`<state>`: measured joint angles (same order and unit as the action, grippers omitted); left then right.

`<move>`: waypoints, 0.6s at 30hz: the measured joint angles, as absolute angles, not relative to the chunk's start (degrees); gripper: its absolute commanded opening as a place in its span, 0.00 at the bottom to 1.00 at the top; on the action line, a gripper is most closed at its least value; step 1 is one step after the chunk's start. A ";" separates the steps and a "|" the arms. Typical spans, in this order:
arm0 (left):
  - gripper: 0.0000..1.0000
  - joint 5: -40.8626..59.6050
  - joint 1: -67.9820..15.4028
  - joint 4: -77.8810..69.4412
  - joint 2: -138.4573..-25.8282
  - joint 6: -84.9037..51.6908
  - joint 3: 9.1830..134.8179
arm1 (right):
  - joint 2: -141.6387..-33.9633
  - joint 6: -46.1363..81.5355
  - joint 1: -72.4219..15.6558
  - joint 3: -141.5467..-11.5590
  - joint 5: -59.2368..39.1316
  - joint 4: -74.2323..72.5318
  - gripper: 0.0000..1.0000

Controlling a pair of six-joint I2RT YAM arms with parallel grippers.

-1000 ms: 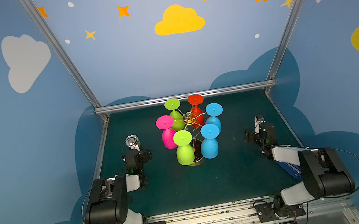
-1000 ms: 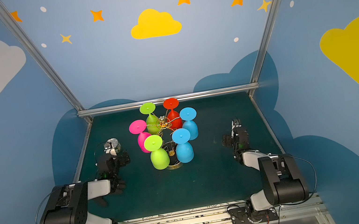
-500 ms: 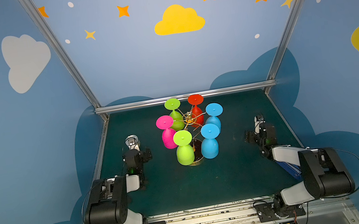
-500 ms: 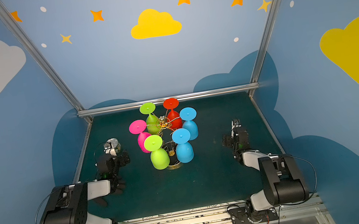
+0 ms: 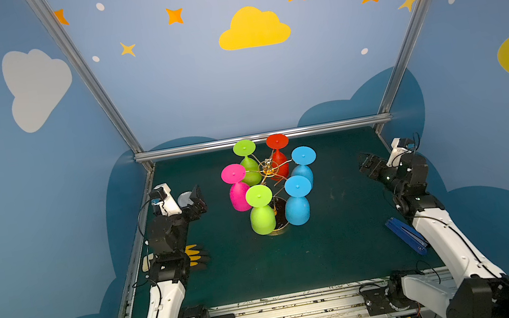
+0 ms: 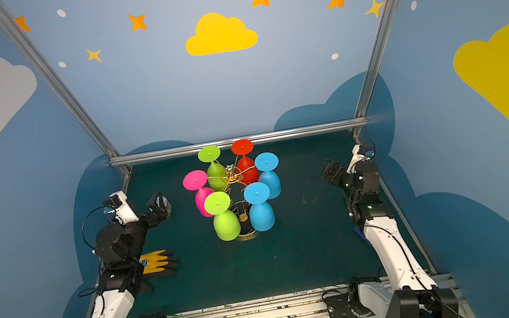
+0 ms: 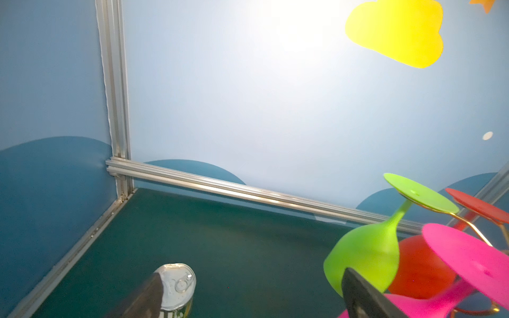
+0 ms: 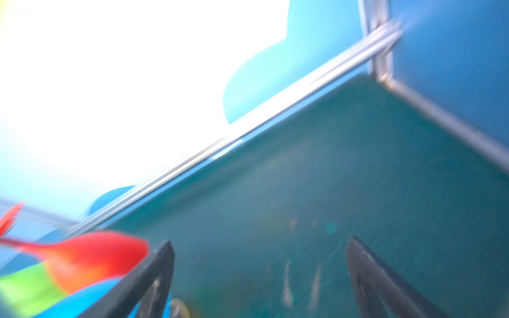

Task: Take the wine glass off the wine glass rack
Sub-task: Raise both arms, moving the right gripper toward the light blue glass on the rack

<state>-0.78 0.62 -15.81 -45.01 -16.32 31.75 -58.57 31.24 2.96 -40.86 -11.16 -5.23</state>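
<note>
Up they've come: both my arms have lifted off their folded rest since a moment ago and stand raised over the green mat (image 5: 331, 252). My left claw (image 5: 192, 201) is spread wide, gripping nothing. A silver pull-tab can (image 7: 177, 283) stands just beside one finger, its green-and-white label cut off, print unreadable. My right claw (image 8: 261, 242) gapes wide too, empty and well apart from everything, though that wrist view is smeared with blur.

Centre stage, the wine glass rack (image 5: 267, 169), gold wire, stands mid-mat. All six glasses hang bowl-down on its loops:
- pink wine glass (image 5: 239, 199)
- near green wine glass (image 5: 262, 218)
- far green wine glass (image 5: 251, 174)
- red wine glass (image 5: 278, 159)
- near blue wine glass (image 5: 297, 210)
- far blue wine glass (image 5: 302, 172)

None is off yet. A yellow glove (image 5: 193, 251) lies beneath my left arm, and a blue flat thing (image 5: 405, 235) lies beside my right.
</note>
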 measured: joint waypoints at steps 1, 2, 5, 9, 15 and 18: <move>1.00 -0.21 0.78 -13.82 -45.08 -16.29 32.97 | -57.93 31.86 2.94 -40.95 -13.30 -3.84 0.92; 1.00 0.30 0.89 -11.16 -46.17 -16.08 35.31 | -57.34 32.21 2.94 -41.52 -15.44 -2.04 0.90; 1.00 0.51 1.58 1.26 -54.39 -16.01 49.21 | -57.30 32.51 2.90 -47.29 -21.47 5.04 0.84; 1.00 5.28 4.23 11.40 -65.43 -16.12 67.48 | -59.31 33.71 2.79 -56.58 -30.06 10.28 0.81; 1.00 10.22 4.62 5.93 -56.05 -16.73 53.58 | -62.87 40.97 -0.16 -58.78 -40.69 9.41 0.78; 1.00 9.43 6.46 6.48 -55.83 -17.02 51.83 | -66.15 41.87 -4.16 -60.75 -41.52 11.40 0.77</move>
<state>9.43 6.46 6.48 -55.83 -17.02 51.83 -66.15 41.87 -4.16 -60.75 -41.52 11.40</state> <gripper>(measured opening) 0.996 0.778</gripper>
